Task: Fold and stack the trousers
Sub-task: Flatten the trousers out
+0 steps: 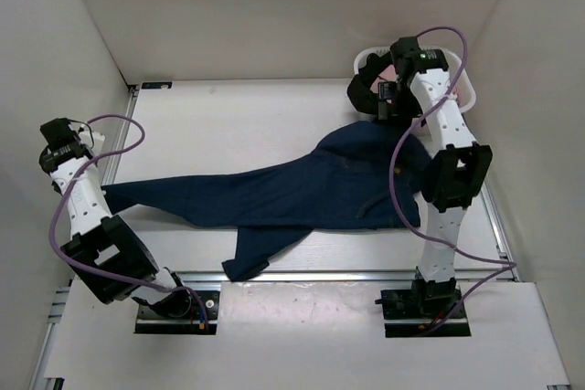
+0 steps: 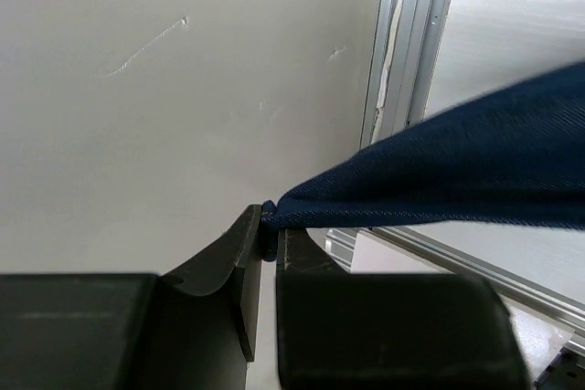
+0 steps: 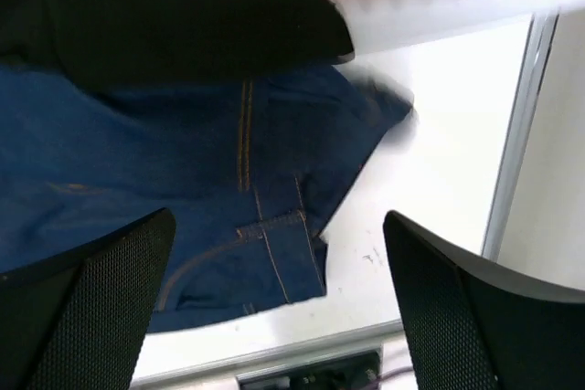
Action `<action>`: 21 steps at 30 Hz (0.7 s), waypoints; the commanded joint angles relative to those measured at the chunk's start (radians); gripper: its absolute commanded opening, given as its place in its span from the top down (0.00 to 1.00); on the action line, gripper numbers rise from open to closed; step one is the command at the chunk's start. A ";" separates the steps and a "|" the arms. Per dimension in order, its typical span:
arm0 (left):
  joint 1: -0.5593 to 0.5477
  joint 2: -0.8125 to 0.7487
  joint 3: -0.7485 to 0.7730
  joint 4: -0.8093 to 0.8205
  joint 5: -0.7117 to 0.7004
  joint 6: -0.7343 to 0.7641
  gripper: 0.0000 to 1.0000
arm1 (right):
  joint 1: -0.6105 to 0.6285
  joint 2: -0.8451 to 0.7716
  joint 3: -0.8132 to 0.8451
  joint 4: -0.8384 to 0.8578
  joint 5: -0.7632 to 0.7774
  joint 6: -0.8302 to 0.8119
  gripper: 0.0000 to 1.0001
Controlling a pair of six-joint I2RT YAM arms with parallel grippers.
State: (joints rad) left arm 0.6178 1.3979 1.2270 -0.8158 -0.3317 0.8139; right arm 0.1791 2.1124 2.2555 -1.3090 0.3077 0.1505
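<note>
Navy trousers spread on table, left jaws pinching a leg end (cloth taut), right jaws wide above the waist

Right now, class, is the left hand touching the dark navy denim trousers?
Touching. The left wrist view shows the left hand pinching the dark navy denim trousers.

Trousers dark navy, orange seam stitching; basket white; left arm white, black joints; table white.
</note>
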 commanded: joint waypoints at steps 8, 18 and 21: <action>-0.023 -0.082 -0.070 0.010 0.039 -0.038 0.86 | -0.018 -0.817 -0.970 0.356 -0.019 0.368 0.01; -0.023 -0.111 -0.116 0.010 0.039 -0.028 0.86 | -0.064 -0.849 -1.564 0.763 -0.158 0.686 0.02; -0.023 -0.120 -0.126 0.010 0.039 -0.018 0.86 | -0.064 -0.780 -1.564 0.809 -0.101 0.725 0.03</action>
State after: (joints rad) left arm 0.5987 1.3281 1.1145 -0.8097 -0.3058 0.7898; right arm 0.1162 1.3136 0.6693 -0.6617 0.1707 0.7864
